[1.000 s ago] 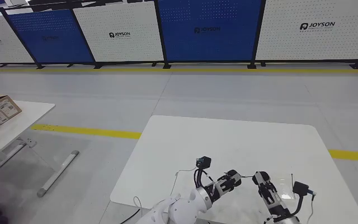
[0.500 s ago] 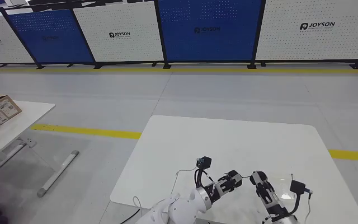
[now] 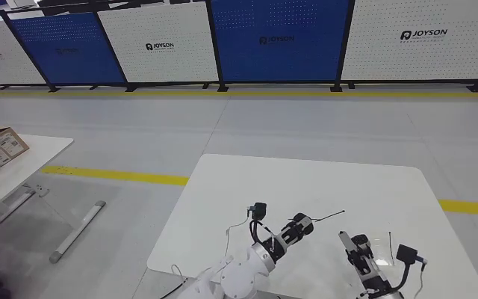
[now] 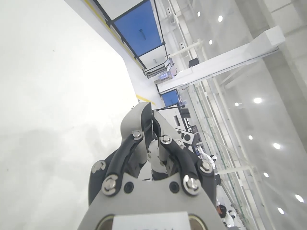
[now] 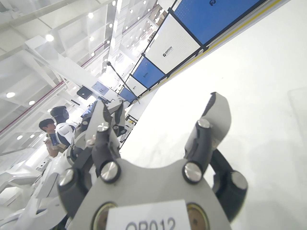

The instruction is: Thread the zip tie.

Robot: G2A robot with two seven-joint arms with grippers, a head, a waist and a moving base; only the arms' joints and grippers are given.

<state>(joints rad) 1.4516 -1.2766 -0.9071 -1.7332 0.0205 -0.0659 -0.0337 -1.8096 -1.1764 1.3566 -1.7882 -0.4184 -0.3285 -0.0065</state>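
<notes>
Near the front edge of the white table (image 3: 299, 179) we see the left gripper (image 4: 152, 113) clenched on the zip tie (image 3: 328, 217) — a thin black strand pinched between its fingertips. From that grip the tie's free length sticks out to the right, raised off the tabletop and slanting slightly away from the robot. To the right of it, and a little nearer the robot, sits the right gripper (image 5: 158, 101), its fingers spread wide and holding nothing — close to the tie but apart from it. Farther right, a clear sheet (image 5: 298, 116) lies flat on the table.
</notes>
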